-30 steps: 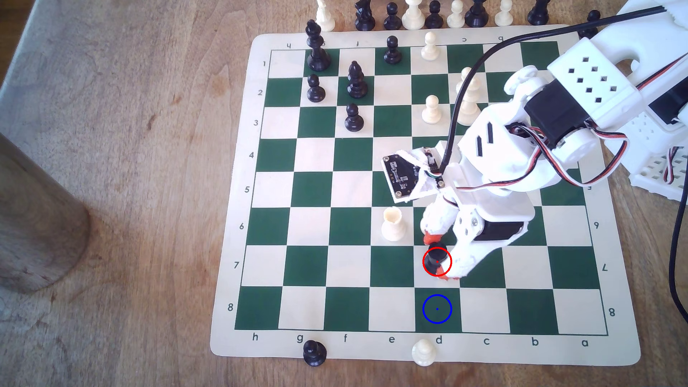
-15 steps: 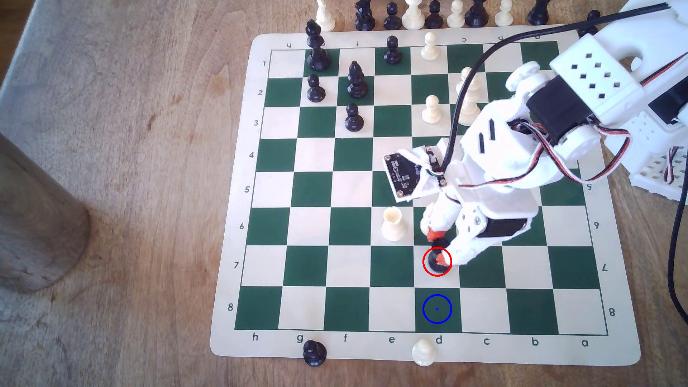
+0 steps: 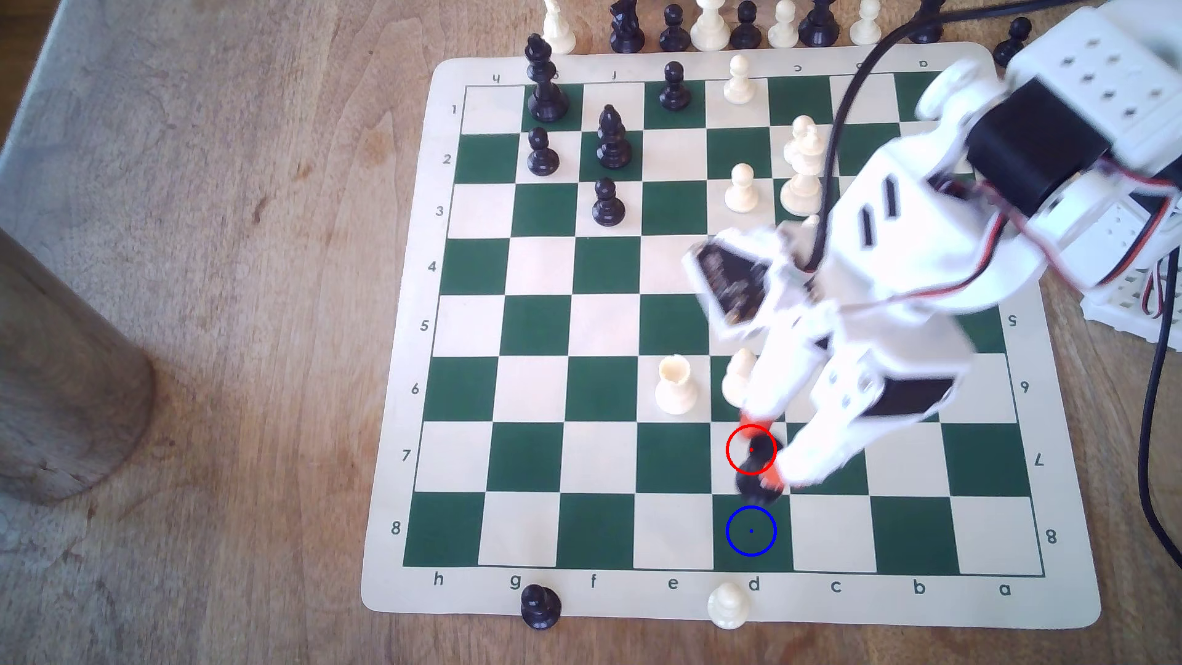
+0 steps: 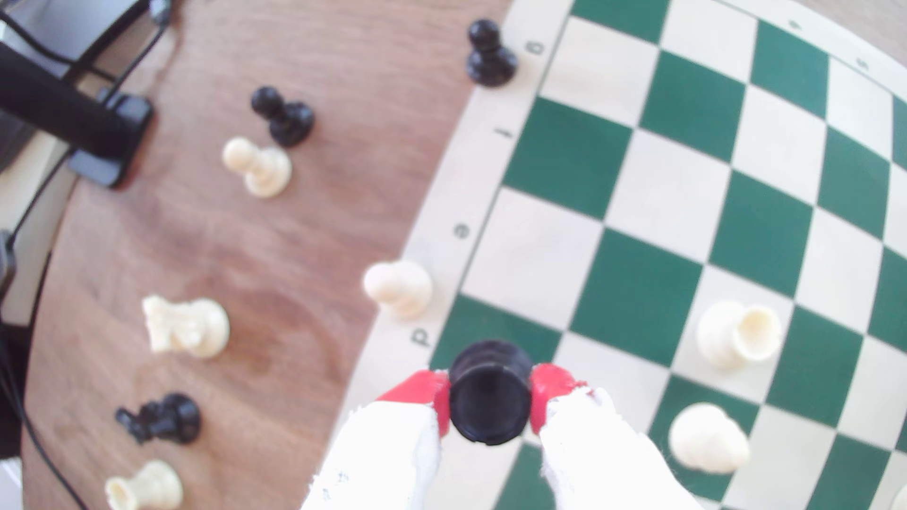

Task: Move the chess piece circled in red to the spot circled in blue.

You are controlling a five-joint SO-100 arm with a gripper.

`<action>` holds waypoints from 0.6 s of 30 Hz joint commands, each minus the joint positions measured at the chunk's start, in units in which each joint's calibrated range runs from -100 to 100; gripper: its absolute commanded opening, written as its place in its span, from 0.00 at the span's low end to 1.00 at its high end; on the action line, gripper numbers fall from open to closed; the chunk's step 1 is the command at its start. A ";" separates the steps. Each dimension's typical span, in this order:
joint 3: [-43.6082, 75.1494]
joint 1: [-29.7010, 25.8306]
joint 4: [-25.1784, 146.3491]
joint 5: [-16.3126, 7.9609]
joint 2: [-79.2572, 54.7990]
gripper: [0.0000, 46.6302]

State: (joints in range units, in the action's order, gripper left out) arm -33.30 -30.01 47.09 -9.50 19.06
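On the chessboard (image 3: 831, 531), the cream hollow-topped rook (image 3: 675, 383) stands one file toward the exterior view's left of the working file and a rank further from the board's lettered edge. It is left undisturbed by the arm.

The chess piece (image 4: 491, 392) is held in the gripper (image 4: 491, 399), pinched between the two red fingertips (image 4: 549, 387) at its wide top. In the exterior view the chess piece (image 3: 758, 483) is seen at the boundary between the red-ringed cream square and the spot (image 3: 751, 531), which lies in the rank nearest the lettered edge, on the file marked d. Motion blur makes height uncertain; the piece appears lifted rather than dragged.

The step in hand is judged to be the carry toward the spot. Grip is best kept closed until the base is over the blue ring's centre dot. The piece should be lowered upright, and the fingertips parted only once the flared base is flat on the square.

A cream pawn (image 3: 728, 604) stands on the board's margin just beyond the spot; overshoot toward that edge is to be avoided.
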 commanded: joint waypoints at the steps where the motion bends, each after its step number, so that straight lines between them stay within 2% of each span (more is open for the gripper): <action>1: 7.19 -1.78 -2.05 -0.59 -4.80 0.01; 18: 7.92 -0.06 -7.12 -0.73 -14.31 0.01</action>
State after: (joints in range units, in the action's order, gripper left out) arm -30.23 -30.01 40.80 -10.04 3.56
